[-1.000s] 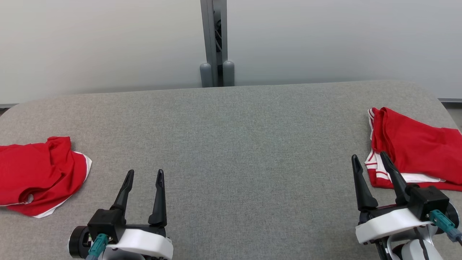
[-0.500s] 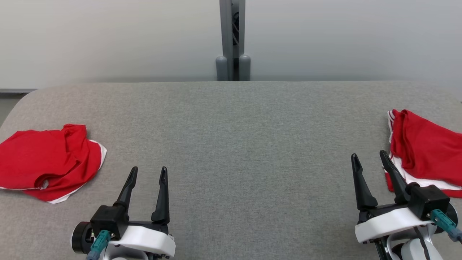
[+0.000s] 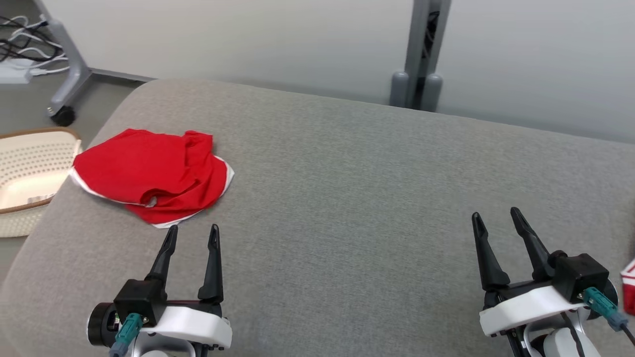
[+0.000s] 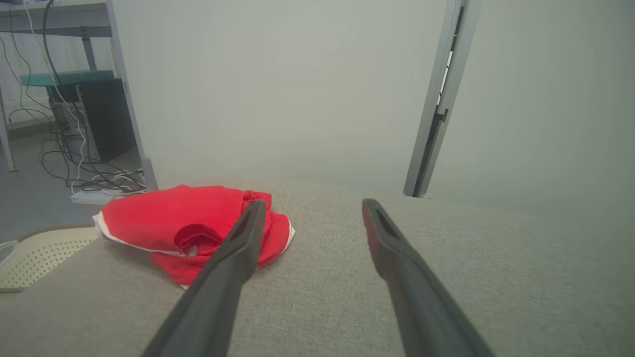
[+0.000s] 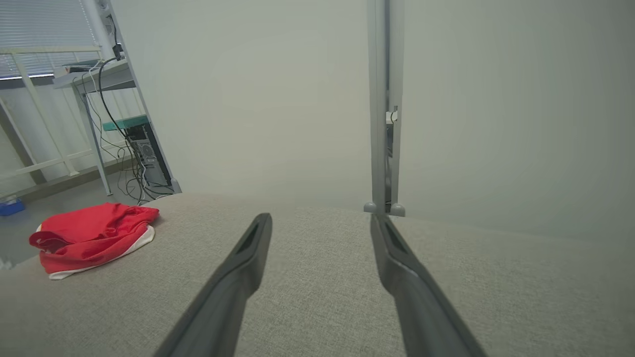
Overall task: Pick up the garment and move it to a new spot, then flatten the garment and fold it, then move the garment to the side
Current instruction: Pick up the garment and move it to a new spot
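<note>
Garment (image 3: 149, 173), red, crumpled on table (image 3: 347, 173), just beyond released left pincer (image 3: 193, 229); right pincer (image 3: 496, 214) released, well apart.

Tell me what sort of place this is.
Probably a robot lab or test room: a grey fabric-padded table holding a crumpled red garment, pale wall panels joined by a grey metal post, and tangled black floor cables.

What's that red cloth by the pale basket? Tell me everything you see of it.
The red garment is soft-looking fabric with white trim along its edges. It lies crumpled, with bunched folds, on the grey table near its rounded corner. Only the table touches it; the left gripper, open, is just short of it.
</note>
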Robot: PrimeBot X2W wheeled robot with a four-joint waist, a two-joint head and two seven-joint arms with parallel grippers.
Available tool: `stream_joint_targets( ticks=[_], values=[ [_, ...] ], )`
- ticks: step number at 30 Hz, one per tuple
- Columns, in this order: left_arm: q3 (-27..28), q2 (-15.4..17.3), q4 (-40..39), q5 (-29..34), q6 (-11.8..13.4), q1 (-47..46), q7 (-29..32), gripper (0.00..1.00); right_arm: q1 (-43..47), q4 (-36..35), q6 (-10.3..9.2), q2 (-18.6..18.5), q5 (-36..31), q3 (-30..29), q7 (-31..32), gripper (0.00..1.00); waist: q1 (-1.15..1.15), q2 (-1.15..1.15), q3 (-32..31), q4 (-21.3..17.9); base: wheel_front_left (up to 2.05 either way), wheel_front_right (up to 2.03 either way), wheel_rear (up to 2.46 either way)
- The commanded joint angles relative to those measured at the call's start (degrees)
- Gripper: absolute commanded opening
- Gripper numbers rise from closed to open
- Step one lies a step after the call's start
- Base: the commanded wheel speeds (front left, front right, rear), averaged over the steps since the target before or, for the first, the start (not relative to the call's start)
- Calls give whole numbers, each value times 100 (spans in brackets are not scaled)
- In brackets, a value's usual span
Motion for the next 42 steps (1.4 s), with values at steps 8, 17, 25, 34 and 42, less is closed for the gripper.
stream_joint_targets(
  ticks=[8,17,25,34,42],
  values=[
    [105,20,-29,81,-64,155,-6,100,100,56,1,-31,108,93,-1,100,0,0,-176,952,0,0,0],
    [134,22,-12,91,-82,199,-6,100,140,94,1,-30,166,203,-1,100,0,0,-246,1335,0,0,0],
    [152,21,-14,89,-59,251,-6,100,131,131,1,-31,167,240,-1,100,0,0,-262,1443,0,0,0],
    [162,21,-40,88,-37,278,-6,100,140,162,1,-31,149,240,-1,100,0,0,-283,1370,0,0,0],
    [145,19,12,150,-90,98,-6,100,-8,72,1,-30,-26,208,-1,100,0,0,-61,1283,0,0,0]
  ],
)
